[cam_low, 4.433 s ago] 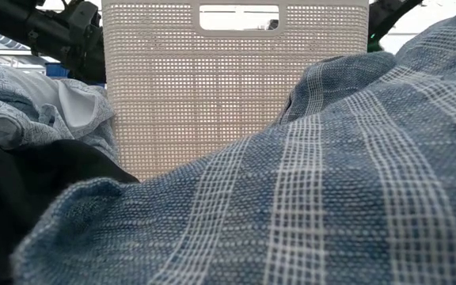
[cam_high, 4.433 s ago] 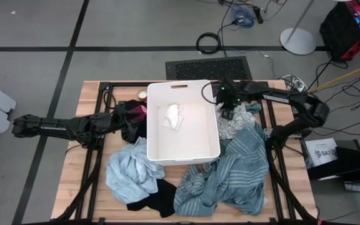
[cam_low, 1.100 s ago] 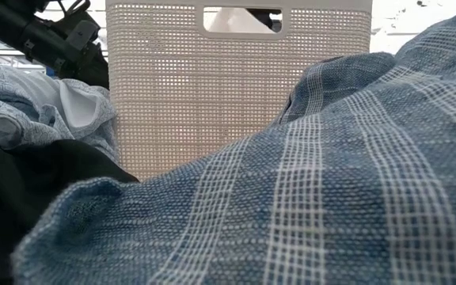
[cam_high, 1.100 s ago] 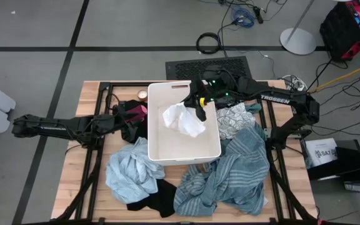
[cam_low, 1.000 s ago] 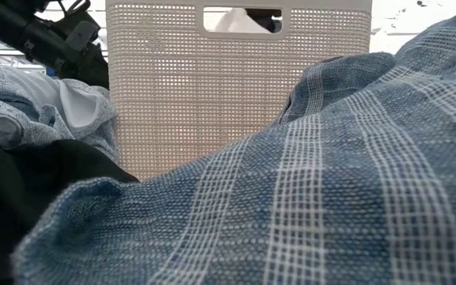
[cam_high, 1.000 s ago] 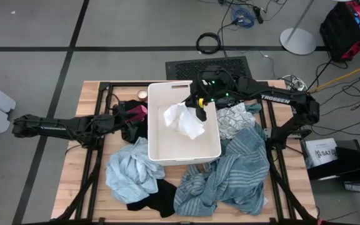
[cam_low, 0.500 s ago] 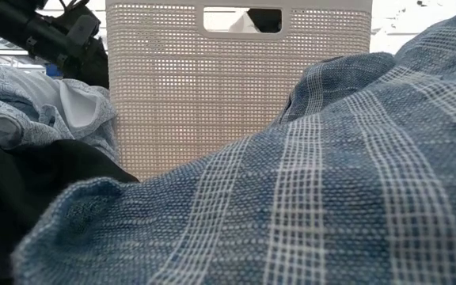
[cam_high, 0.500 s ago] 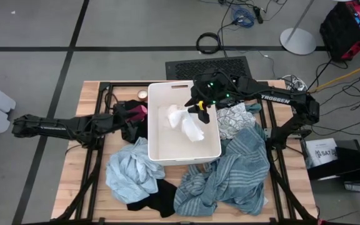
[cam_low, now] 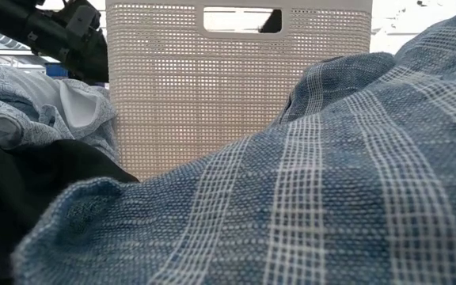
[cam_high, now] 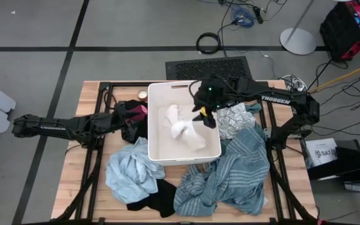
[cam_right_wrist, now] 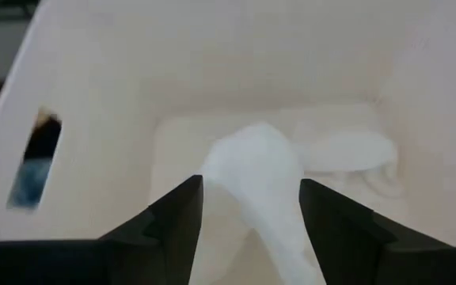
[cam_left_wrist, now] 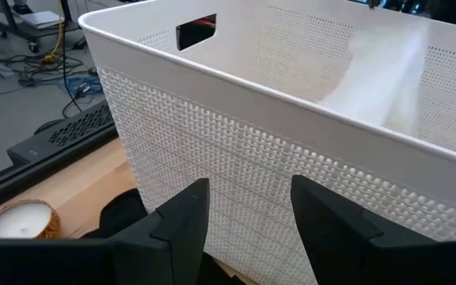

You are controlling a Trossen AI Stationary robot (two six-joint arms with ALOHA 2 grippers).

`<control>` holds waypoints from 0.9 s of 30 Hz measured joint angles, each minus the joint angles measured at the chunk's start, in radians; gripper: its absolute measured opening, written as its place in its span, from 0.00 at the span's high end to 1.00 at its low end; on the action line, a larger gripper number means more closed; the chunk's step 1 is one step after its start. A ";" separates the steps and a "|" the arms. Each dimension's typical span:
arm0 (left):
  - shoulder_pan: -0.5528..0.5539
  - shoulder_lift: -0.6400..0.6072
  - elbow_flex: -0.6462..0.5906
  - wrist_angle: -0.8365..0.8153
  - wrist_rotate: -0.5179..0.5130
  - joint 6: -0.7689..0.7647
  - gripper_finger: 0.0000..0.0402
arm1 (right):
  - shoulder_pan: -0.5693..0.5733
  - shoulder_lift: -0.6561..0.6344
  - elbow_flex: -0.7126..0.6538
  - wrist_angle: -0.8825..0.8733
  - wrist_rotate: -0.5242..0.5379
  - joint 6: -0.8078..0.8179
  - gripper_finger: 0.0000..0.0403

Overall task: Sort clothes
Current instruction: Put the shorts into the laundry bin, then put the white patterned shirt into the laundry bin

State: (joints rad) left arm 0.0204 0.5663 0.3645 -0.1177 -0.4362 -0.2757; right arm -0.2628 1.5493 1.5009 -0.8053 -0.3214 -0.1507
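Note:
A white bin (cam_high: 153, 125) stands mid-table with one white garment (cam_high: 183, 128) on its floor and another falling into it. My right gripper (cam_high: 204, 114) hangs open over the bin's right side, pointing down into it, and one white garment (cam_right_wrist: 252, 178) shows between its fingers. My left gripper (cam_left_wrist: 248, 229) is open and level beside the bin's left wall (cam_left_wrist: 236, 150), over black and magenta clothes (cam_high: 137, 112). A teal-grey striped garment (cam_high: 230, 175), a light blue one (cam_high: 130, 169), a black one (cam_high: 158, 200) and a white patterned one (cam_high: 233, 119) lie on the table around the bin. My right gripper stands open above the white garment (cam_right_wrist: 279, 229), which runs down between the two fingers toward the bin floor. I cannot tell whether the cloth touches the fingers.
A small candle (cam_high: 142, 95) sits at the bin's far left corner. The striped garment (cam_low: 331, 198) fills the near right of the table. Black frame rails (cam_high: 92, 169) run along both table sides. Bare wood shows at the near left (cam_high: 74, 194).
My right gripper has opened and tipped further down over the bin. The white garment it held has come away and dropped, from bunched above the bin to falling inside it.

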 joint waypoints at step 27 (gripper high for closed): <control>0.001 0.000 0.001 0.163 0.002 0.180 0.53 | 0.208 0.004 0.019 -0.116 0.274 -0.165 0.53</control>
State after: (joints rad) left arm 0.0210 0.5659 0.3653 0.0456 -0.4347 -0.0959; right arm -0.0549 1.5532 1.5199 -0.9217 -0.0479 -0.3160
